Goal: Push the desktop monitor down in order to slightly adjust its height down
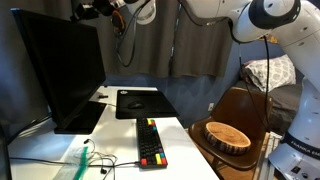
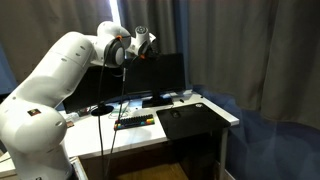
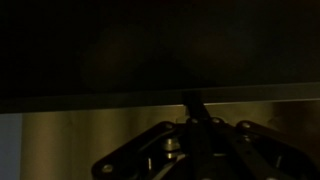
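The desktop monitor is a large black blank screen on a black stand, standing on a white desk; it also shows in an exterior view. My gripper is at the monitor's top edge, seen just above it in an exterior view. In the dim wrist view the monitor's dark body fills the upper half. The fingertips look pressed together against its edge, with nothing between them.
A black keyboard with coloured keys lies in front of the monitor, and a black mouse pad lies beside it. A round slice of log sits on a chair off the desk. Dark curtains hang behind. Cables and a green object lie near the desk's front.
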Controlling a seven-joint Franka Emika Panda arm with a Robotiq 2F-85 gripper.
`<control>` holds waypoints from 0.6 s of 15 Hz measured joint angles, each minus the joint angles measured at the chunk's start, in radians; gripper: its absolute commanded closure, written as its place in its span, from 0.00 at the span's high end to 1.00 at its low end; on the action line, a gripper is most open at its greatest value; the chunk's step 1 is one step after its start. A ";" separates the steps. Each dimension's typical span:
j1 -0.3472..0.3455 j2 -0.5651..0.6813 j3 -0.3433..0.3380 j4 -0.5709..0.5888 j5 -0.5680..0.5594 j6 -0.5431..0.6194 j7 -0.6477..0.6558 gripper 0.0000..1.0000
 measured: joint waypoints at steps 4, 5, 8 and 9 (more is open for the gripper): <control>0.002 -0.001 0.030 0.036 0.000 0.003 -0.013 0.00; 0.002 -0.001 0.034 0.041 0.000 0.003 -0.014 0.00; 0.002 0.004 0.035 0.043 0.000 0.005 -0.014 0.00; 0.002 0.009 0.035 0.043 0.000 0.008 -0.014 0.00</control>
